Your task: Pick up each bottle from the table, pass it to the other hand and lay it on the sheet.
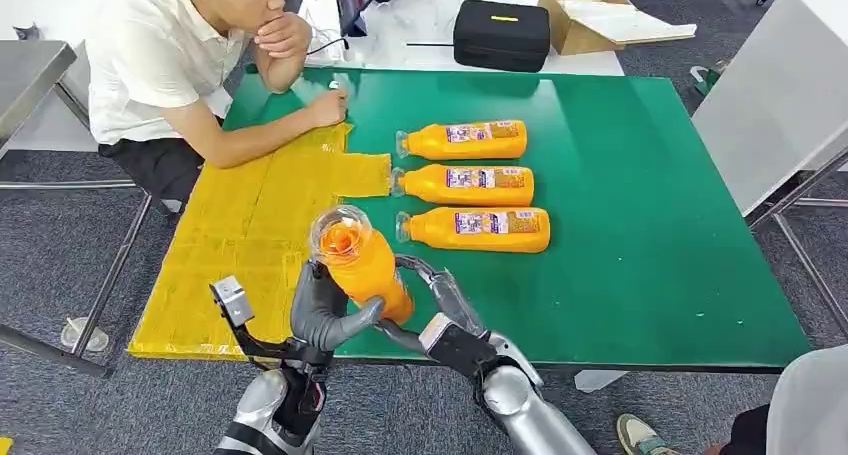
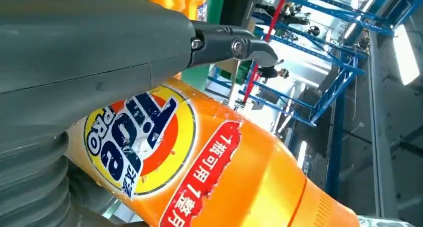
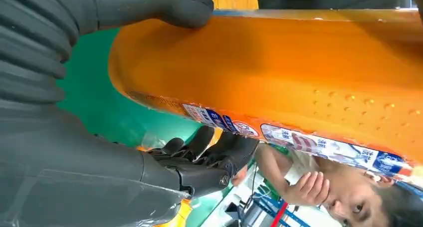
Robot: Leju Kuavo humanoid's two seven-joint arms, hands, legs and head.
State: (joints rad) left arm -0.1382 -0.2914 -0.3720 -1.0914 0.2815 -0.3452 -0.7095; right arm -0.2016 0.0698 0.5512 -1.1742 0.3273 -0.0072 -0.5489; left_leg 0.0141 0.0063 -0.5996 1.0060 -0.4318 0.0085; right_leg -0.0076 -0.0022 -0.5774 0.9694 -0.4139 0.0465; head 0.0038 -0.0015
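Bottle (image 2: 209, 177) label reads "Tide PRO".

left hand (image 1: 325, 310): fingers wrapped, holding | right hand (image 1: 440, 315): fingers wrapped, holding | hands close together

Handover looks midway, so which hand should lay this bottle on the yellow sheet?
Probably left. The left hand already grips the held bottle and sits nearest the yellow sheet; the right hand is farther away.

A green-topped table (image 1: 640, 225) stood on grey carpet (image 1: 60, 265), with a white table (image 1: 440, 25) behind it bearing a black case (image 1: 501, 35) and an open cardboard box (image 1: 585, 15). A person in a white shirt (image 1: 160, 55) leaned on the green table's far corner.
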